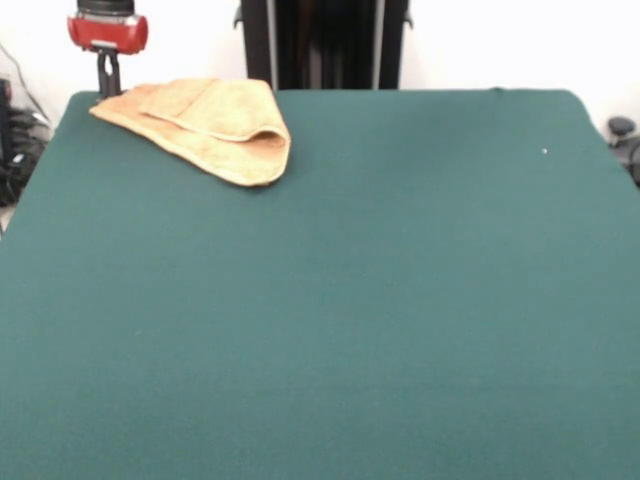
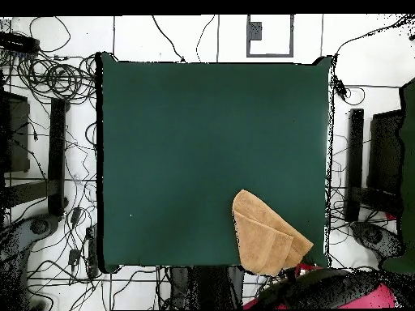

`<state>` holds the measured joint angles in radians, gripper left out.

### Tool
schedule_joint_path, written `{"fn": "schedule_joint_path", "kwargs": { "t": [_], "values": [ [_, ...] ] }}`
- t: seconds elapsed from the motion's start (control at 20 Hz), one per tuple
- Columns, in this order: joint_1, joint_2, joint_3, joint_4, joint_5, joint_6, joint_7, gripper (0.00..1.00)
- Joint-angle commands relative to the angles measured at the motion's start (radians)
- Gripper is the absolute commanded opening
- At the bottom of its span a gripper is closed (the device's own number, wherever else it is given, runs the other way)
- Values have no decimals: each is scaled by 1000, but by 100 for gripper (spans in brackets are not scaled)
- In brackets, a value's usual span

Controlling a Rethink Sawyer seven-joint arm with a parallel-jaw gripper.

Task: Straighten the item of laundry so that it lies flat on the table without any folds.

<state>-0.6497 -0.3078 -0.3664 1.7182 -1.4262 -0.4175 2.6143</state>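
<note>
Gripper (image 1: pixel 107 78) first, at the far left of the front view: we see its red housing and dark fingers coming down just beyond the back left corner of the tabletop (image 1: pixel 330 300), with the tips meeting the pointed left corner of the towel (image 1: pixel 200 125). The fingers are closed, pressed together at the towel's corner. Moving right, the towel lies folded over on itself near that back corner, a rumpled tan wedge with an upper layer lapped across the lower one and a rounded fold at its right end. Further right we find only bare green cloth. From overhead, the towel (image 2: pixel 263 231) sits at the tabletop's (image 2: pixel 186 146) lower right corner, its outer end reaching past the edge.
</note>
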Motion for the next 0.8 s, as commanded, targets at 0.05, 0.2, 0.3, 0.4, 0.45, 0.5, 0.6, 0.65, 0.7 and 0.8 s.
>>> {"fn": "schedule_joint_path", "kwargs": {
  "t": [0.05, 0.2, 0.3, 0.4, 0.45, 0.5, 0.6, 0.65, 0.7, 0.8],
  "values": [
    [57, 60, 183, -64, 4, 36, 100, 0],
    [57, 50, 186, -64, 19, 23, 91, 0],
    [42, 57, 189, -69, 51, -6, 45, 0],
    [26, 67, 193, -75, 86, -41, -10, 0],
    [18, 73, 195, -78, 103, -58, -37, 0],
    [7, 79, 198, -80, 123, -84, -69, 0],
    [-15, 91, 203, -83, 163, -135, -134, 0],
    [-26, 97, 205, -85, 182, -161, -166, 0],
    [-40, 101, 216, -89, 187, -188, -178, 0],
    [-54, 105, 227, -91, 181, -221, -179, 0]
  ]
}}
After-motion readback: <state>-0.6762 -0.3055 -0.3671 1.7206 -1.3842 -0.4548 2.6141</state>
